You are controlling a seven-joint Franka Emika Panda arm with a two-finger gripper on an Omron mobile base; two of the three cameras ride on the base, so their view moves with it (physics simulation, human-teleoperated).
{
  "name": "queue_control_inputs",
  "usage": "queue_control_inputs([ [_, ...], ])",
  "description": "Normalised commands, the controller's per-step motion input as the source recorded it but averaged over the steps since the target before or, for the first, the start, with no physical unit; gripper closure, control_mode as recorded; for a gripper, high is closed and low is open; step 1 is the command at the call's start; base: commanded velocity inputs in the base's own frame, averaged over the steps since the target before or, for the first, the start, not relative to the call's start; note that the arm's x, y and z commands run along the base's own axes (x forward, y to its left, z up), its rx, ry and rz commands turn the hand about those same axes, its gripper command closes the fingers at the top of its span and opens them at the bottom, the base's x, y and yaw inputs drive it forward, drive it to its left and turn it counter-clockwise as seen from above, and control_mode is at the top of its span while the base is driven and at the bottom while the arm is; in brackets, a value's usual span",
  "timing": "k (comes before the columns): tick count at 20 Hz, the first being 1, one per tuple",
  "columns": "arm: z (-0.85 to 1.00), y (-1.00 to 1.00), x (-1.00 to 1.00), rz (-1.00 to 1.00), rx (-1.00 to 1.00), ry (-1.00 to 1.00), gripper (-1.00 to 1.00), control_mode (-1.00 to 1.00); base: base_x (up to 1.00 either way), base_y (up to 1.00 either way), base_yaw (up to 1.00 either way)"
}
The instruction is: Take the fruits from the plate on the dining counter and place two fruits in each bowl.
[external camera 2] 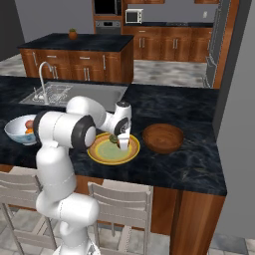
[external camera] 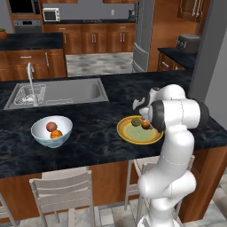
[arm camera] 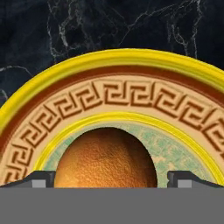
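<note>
Chairs (external camera: 62,188) stand nearest, tucked under the counter's front edge.

Gripper (arm camera: 107,179) sits low over the plate (arm camera: 109,65), pointing down. In the hand view an orange fruit (arm camera: 106,157) lies between the two fingertips (arm camera: 41,179), which stand clear of it on either side (jaws spread, nothing pinched yet).

Plate rests on the black counter (external camera: 88,133) near its front edge, at about 3 o'clock from the white bowl (external camera: 52,131). In the left base view a dark green fruit (external camera: 135,122) shows on the plate's pale centre, with an orange fruit (external camera: 146,124) just beside it, partly behind the arm. The two views both show the orange fruit.

White bowl holds two fruits, a reddish one (external camera: 51,127) and an orange one (external camera: 56,134), touching each other.

Brown wooden bowl (external camera 2: 163,138) sits just beside the plate (external camera 2: 112,149) at its 3 o'clock in the right base view, apart from it. Gripper (external camera 2: 122,143) hangs over the plate's right half there.

Farther back, a steel sink (external camera: 57,92) with a tap (external camera: 30,80) is set into the counter behind the white bowl. Beyond lie wooden cabinets (external camera: 93,42) and a microwave (external camera: 51,15).
</note>
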Motion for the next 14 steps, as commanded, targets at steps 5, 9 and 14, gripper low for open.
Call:
queue_control_inputs([
  [5,-0.18,0.00,0.00,0.00,0.00,0.00,-1.00,-1.00,0.00,0.00,0.00],
  [9,-0.09,0.00,0.00,-0.01,0.00,0.00,1.00,-1.00,0.00,0.00,0.00],
  [14,0.02,-0.09,-0.11,0.00,0.00,0.00,1.00,-1.00,0.00,0.00,0.00],
])
